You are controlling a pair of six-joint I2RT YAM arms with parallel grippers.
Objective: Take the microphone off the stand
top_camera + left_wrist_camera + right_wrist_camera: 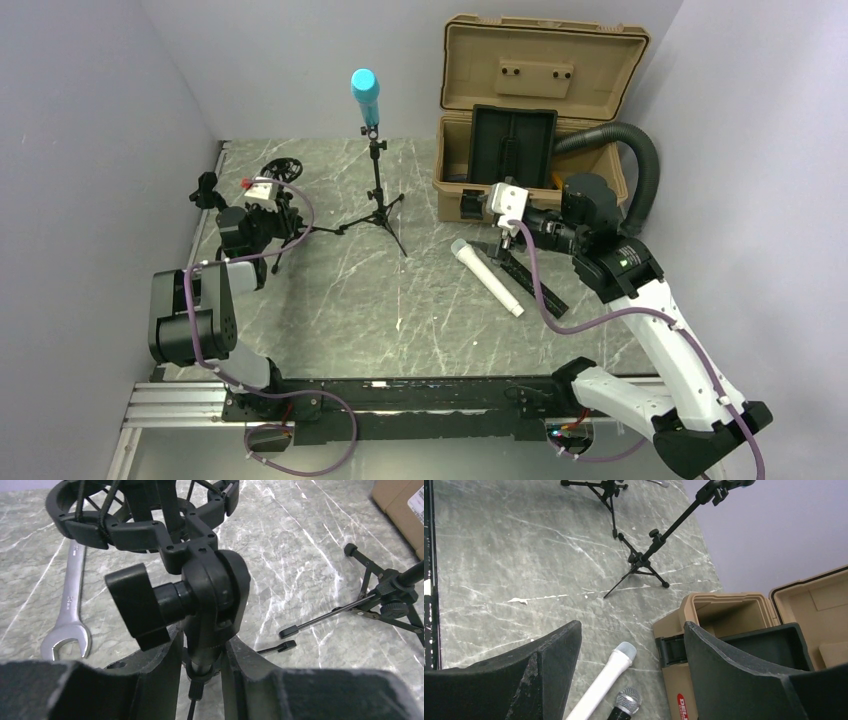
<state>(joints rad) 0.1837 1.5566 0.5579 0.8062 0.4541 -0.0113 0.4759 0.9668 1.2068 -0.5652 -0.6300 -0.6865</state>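
Note:
A cyan microphone (365,95) sits upright in the clip of a black tripod stand (377,190) at the back middle of the table. No gripper touches it. My left gripper (275,205) is at the far left, at a second stand that carries an empty black shock mount (140,515). Its jaws stand slightly apart around that mount's stem (202,645), with a sliver of light on one side. My right gripper (631,627) hangs open over a white microphone (606,677) and a black microphone (626,702), both lying flat on the table.
An open tan case (540,100) with a black insert stands at the back right, with a black corrugated hose (640,160) curving beside it. A steel wrench (70,610) lies on the marble to the left of the shock mount. The tripod's legs (395,605) spread out low.

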